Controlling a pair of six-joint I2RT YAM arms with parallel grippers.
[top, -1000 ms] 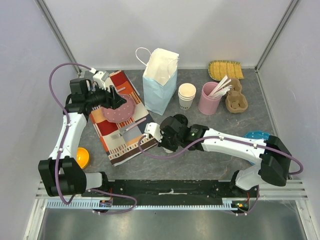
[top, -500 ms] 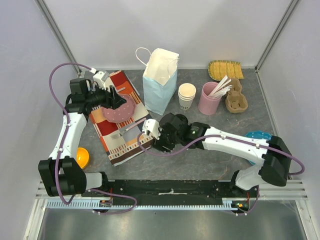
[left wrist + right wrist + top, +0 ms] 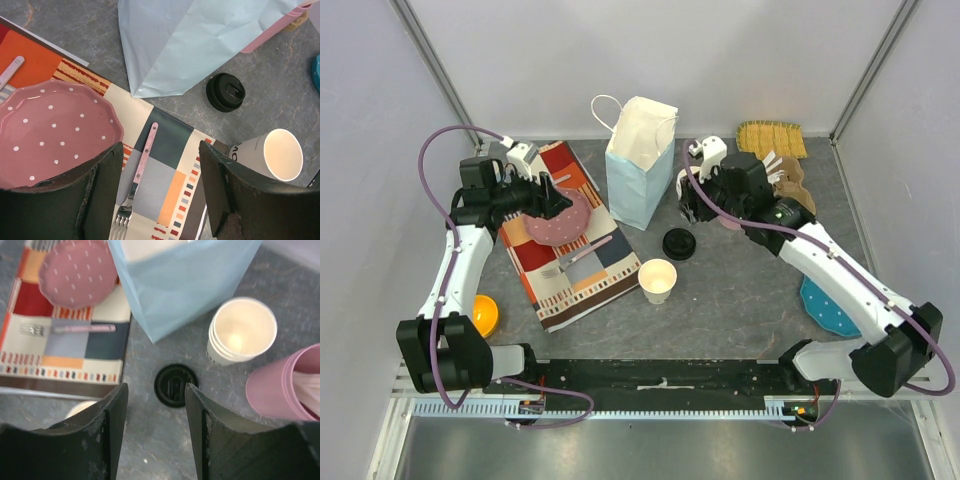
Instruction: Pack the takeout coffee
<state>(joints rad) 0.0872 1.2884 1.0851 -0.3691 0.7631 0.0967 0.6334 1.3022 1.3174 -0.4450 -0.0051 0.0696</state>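
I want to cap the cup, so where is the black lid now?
In the top view the black lid lies flat on the table mid-scene, between the blue bag and the open cup.

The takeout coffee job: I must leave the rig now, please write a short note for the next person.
Left tool: open, empty, above the placemat next to the pink dotted plate.
Right tool: open, empty, above the table, over the black lid.
Single white cup: upright on the table near the placemat's corner, without lid.
Black lid: flat on the table, apart from the cup, near the light-blue bag.
Bag: upright and open.
Done: nothing packed.
Left: press the lid on the cup, then place the cup in the bag.
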